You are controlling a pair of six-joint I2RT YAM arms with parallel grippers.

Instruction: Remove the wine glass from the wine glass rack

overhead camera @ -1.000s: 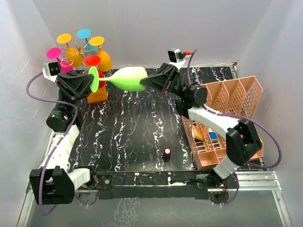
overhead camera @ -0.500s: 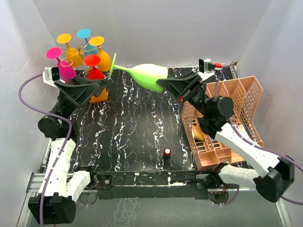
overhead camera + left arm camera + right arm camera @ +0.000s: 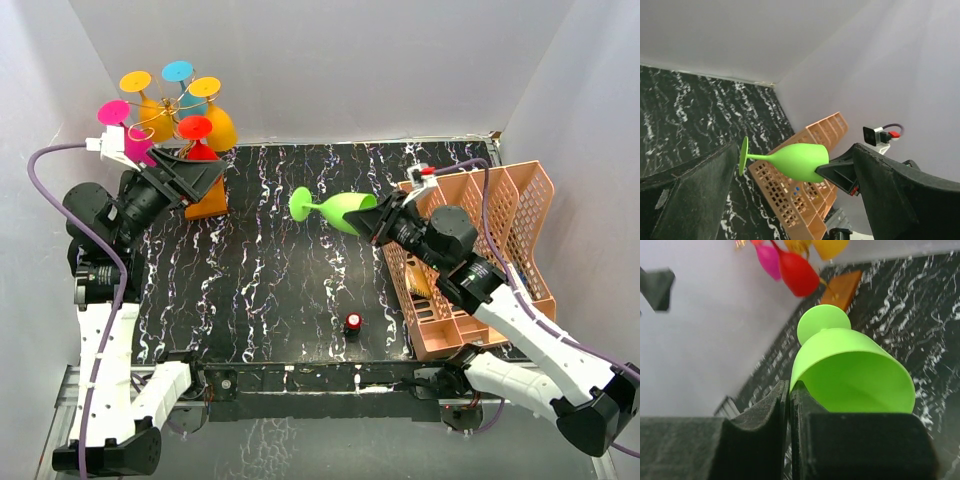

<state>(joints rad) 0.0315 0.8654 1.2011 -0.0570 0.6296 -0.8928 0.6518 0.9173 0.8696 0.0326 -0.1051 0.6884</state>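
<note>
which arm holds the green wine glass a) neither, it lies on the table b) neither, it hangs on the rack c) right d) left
c: the right fingers are shut on the rim of the green wine glass, holding it sideways in the air; the left fingers stand open, apart from it.

One wine glass (image 3: 335, 210), lime-green, opaque, smooth plastic by the look, soft sheen. One wine glass rack (image 3: 205, 203), thin gold wire with a metallic glint, on a matt orange-brown block. The table (image 3: 270, 290), black marbled top, white veining, slightly glossy. One basket (image 3: 500, 190), salmon-pink plastic lattice, dull finish. The right gripper (image 3: 789, 390), matt black fingers, finely grained. The walls (image 3: 350, 60), plain matt white.
</note>
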